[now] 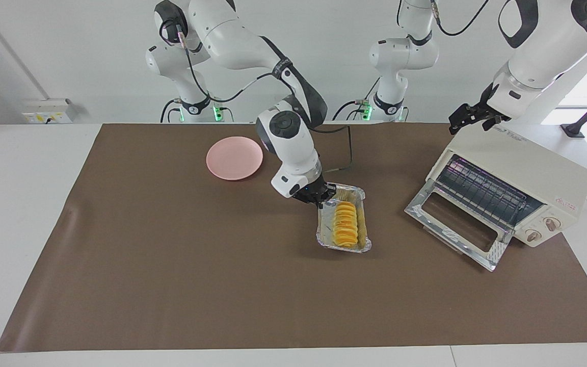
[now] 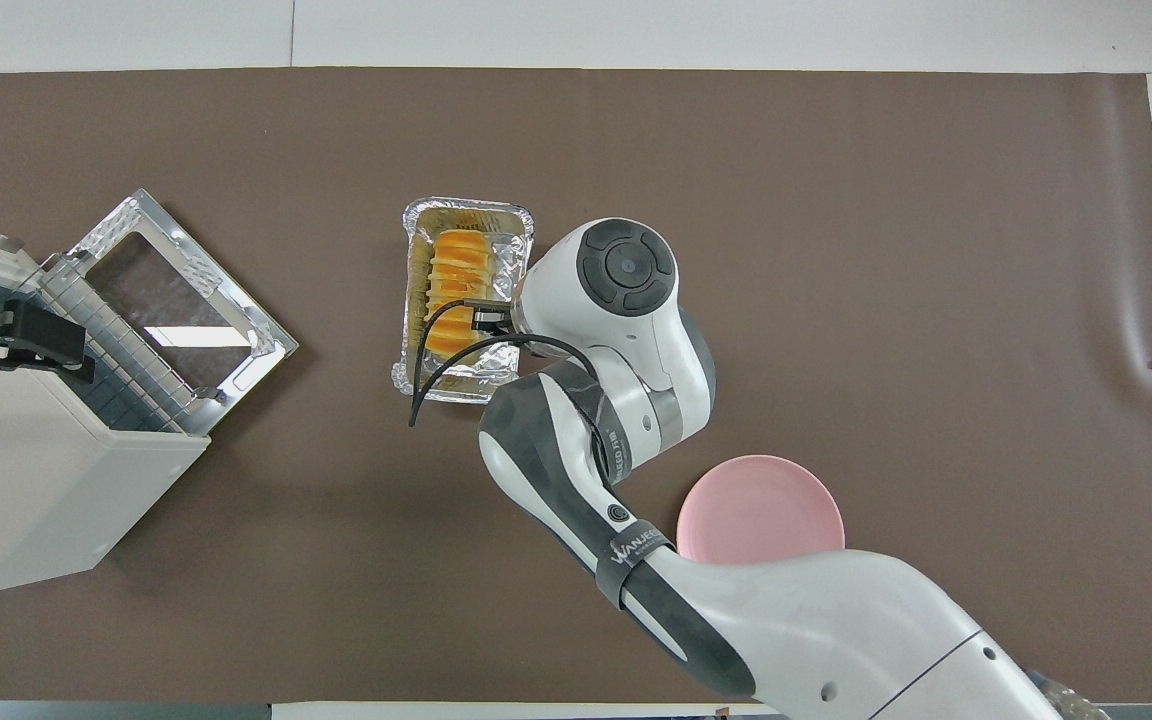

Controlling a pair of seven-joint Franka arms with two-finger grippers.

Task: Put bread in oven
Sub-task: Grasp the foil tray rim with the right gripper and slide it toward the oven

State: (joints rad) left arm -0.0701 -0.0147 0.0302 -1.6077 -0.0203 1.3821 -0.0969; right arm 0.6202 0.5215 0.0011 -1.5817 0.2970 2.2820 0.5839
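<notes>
The bread (image 1: 345,230) (image 2: 456,290), a ridged golden-yellow loaf, lies in a silver foil tray (image 1: 345,248) (image 2: 467,208) in the middle of the brown mat. My right gripper (image 1: 322,200) is shut on the tray's rim at the long side toward the right arm's end. From overhead its wrist covers part of that side. The cream-white oven (image 1: 528,173) (image 2: 26,480) stands at the left arm's end of the table, its glass door (image 1: 456,224) (image 2: 176,290) dropped open and the wire rack showing. My left gripper (image 1: 469,118) (image 2: 11,340) waits open over the oven's top.
A round pink plate (image 1: 234,157) (image 2: 761,515) lies nearer the robots than the tray, toward the right arm's end. Bare brown mat (image 1: 390,239) separates the tray from the oven door. White table surrounds the mat.
</notes>
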